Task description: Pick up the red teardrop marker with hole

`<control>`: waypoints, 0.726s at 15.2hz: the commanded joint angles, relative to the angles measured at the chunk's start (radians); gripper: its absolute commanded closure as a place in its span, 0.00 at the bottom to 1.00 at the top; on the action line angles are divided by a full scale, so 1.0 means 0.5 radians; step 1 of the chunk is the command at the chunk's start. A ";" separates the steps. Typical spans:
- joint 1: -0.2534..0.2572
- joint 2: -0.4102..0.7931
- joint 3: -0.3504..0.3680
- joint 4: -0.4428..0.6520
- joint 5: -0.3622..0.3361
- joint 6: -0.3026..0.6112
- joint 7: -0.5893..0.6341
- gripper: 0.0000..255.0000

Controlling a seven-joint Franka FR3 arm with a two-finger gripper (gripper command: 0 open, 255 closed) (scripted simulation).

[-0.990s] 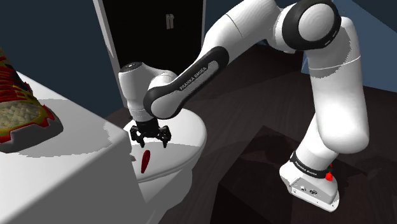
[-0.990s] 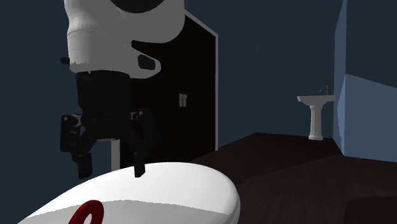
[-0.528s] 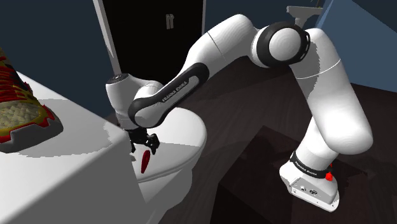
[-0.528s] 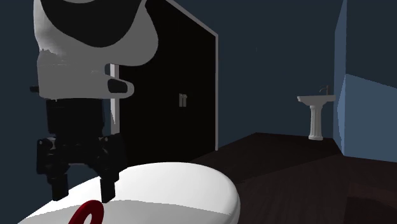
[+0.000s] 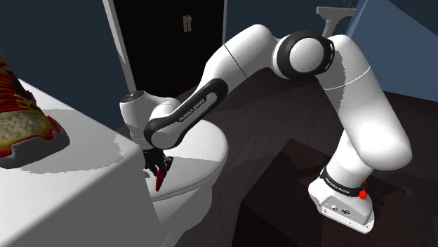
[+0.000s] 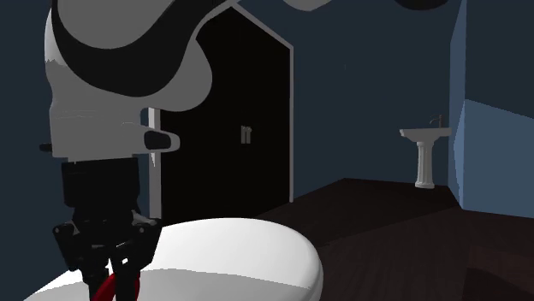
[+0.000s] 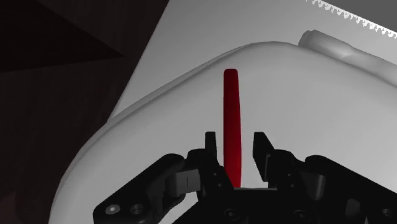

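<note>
Jaws apart, straddling red marker (image 7: 233, 121) on white toilet lid (image 7: 318, 127).

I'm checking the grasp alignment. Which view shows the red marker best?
The wrist view: the red marker runs edge-on between the open fingers, mostly unobstructed. The shoulder view shows most of it below the gripper; the second exterior view, a red sliver between the fingers.

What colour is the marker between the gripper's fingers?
The marker is plain dark red; the wrist view shows it best.

The rounded white arm (image 5: 365, 105) has dark joints, a lettered forearm and black fingers (image 7: 259, 151).
</note>
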 commanded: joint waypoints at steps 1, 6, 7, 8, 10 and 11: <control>0.000 0.001 0.000 -0.001 -0.001 0.002 0.000 1.00; -0.001 -0.002 0.000 -0.003 0.000 0.002 0.000 1.00; -0.001 -0.001 0.000 -0.003 0.000 0.002 0.000 1.00; 0.000 0.003 -0.001 0.002 -0.001 0.001 0.000 1.00; -0.008 -0.032 0.011 0.000 0.012 -0.031 -0.007 1.00; -0.011 -0.049 0.017 0.000 0.019 -0.047 -0.010 1.00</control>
